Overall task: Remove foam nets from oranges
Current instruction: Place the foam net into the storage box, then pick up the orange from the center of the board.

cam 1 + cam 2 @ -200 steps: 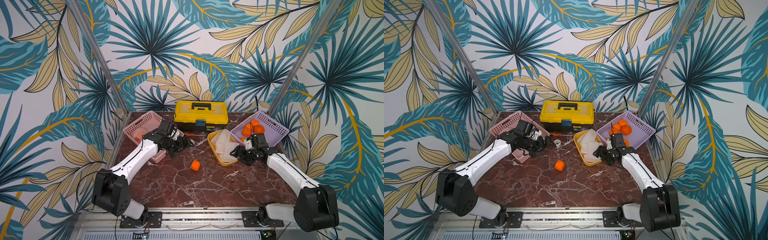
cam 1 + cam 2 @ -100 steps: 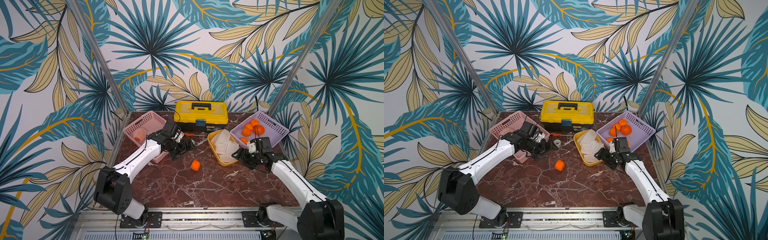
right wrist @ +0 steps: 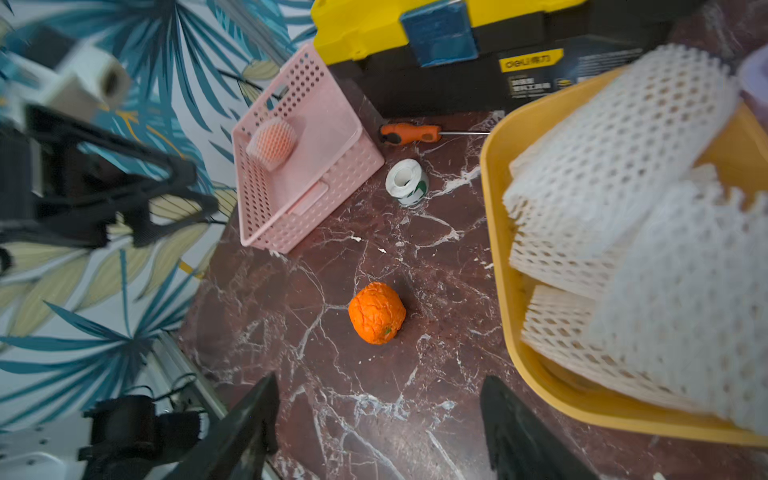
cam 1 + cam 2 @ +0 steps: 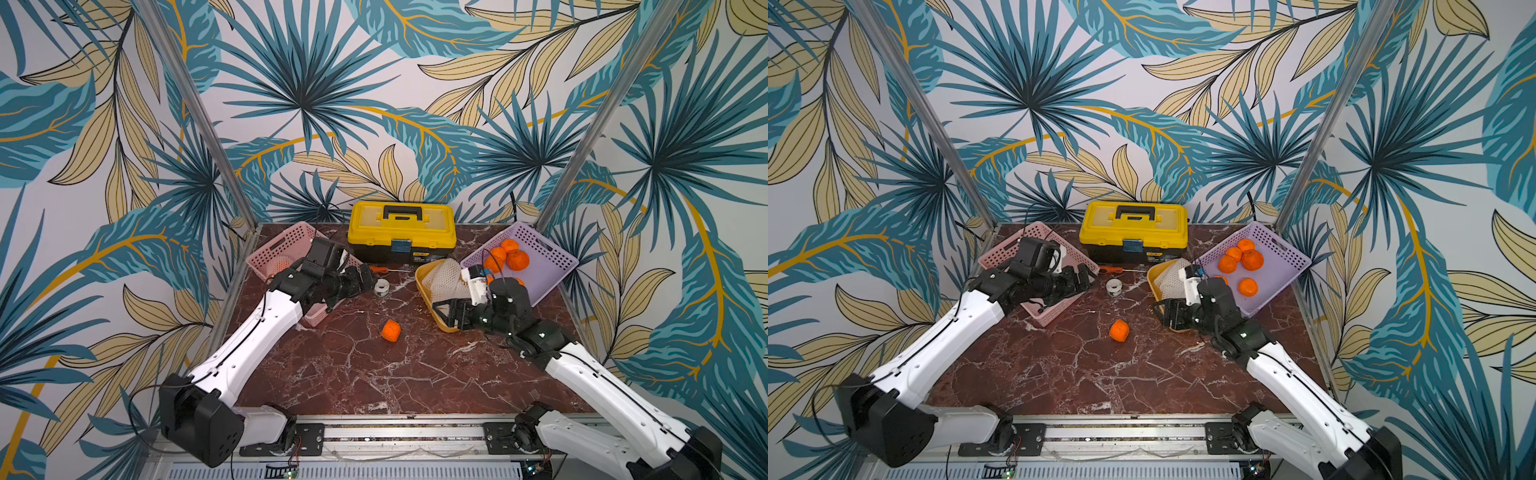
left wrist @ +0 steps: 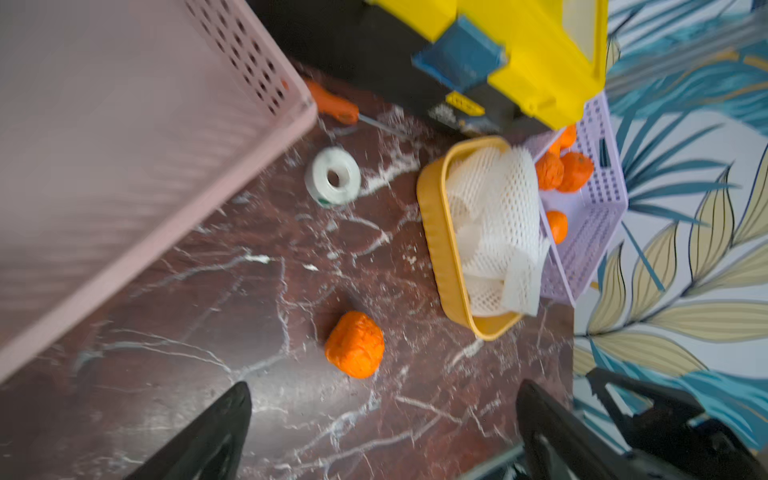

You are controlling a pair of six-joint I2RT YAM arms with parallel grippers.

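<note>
One bare orange lies alone on the marble table, also seen in both wrist views. Several empty white foam nets are heaped in a yellow tray. A netted orange sits in the pink basket. Several bare oranges rest in the purple basket. My left gripper hangs open and empty beside the pink basket's near corner. My right gripper is open and empty at the tray's front end, pointing towards the lone orange.
A yellow toolbox stands at the back centre. An orange-handled screwdriver and a white tape roll lie in front of it. The pink basket is back left, the purple basket back right, the yellow tray between toolbox and purple basket.
My right gripper has risen and moved left to the yellow tray's front end, and its jaws have spread wider. The left arm has shifted only slightly, still open.
</note>
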